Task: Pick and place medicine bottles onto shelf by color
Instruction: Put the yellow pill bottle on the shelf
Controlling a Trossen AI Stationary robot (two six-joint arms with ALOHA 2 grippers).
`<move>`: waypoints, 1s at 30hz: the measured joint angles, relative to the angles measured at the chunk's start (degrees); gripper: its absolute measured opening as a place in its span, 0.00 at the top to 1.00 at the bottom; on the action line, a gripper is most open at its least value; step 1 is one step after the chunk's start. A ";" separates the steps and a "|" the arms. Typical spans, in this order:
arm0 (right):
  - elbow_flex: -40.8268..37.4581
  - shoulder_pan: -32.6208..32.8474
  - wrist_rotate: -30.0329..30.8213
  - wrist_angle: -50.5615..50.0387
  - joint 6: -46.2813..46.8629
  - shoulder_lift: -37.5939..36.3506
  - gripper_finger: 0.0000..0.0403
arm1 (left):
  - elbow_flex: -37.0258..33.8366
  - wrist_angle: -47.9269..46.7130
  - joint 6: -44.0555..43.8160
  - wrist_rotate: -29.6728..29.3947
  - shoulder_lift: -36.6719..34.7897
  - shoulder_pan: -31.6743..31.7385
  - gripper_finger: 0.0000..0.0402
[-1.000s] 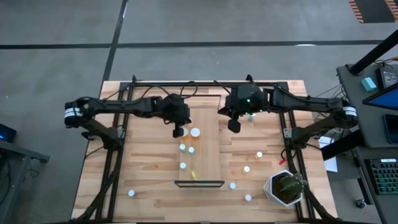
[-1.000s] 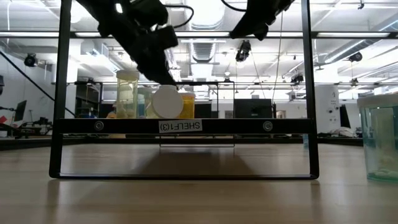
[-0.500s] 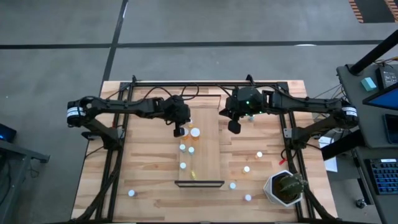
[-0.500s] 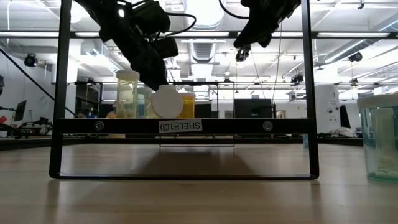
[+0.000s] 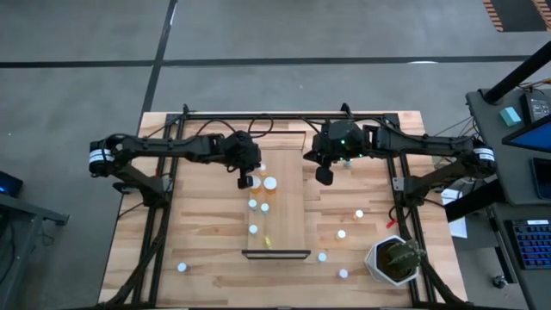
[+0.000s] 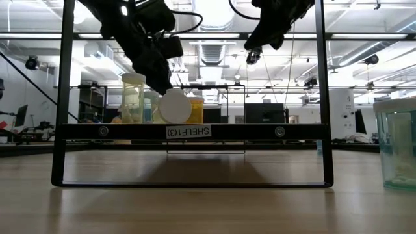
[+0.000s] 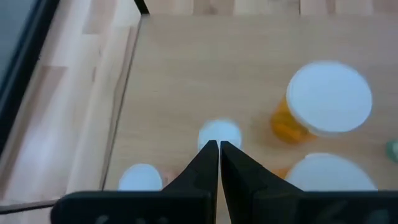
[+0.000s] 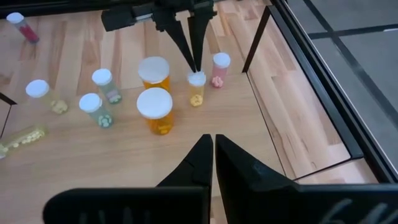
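Left gripper [image 7: 219, 148], jaws pressed together, hangs above a small bottle [image 7: 219, 133]; shelf [image 6: 195, 132] rail label reads "SHELF1(3)" mirrored.

Bright, even overhead light in high view; soft shadows under arms on bench [image 5: 207, 250]. Low view backlit w/ glare from ceiling strip lights [image 6: 214, 13]; arms read as silhouettes, near bench surface blurred. Left wrist view soft: white bottle caps [image 7: 329, 98] out of focus, fingers [image 7: 207, 163] dark. Right wrist view sharper, mild edge distortion.
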 joint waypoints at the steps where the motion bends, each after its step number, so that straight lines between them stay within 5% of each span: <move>1: 0.00 -0.02 0.02 0.02 0.00 0.00 0.98 | 0.12 0.40 0.00 -0.02 -0.14 0.00 1.00; 30: -0.07 0.00 0.00 -0.42 0.40 0.00 0.98 | -5.46 10.84 -2.29 0.46 0.49 -0.02 1.00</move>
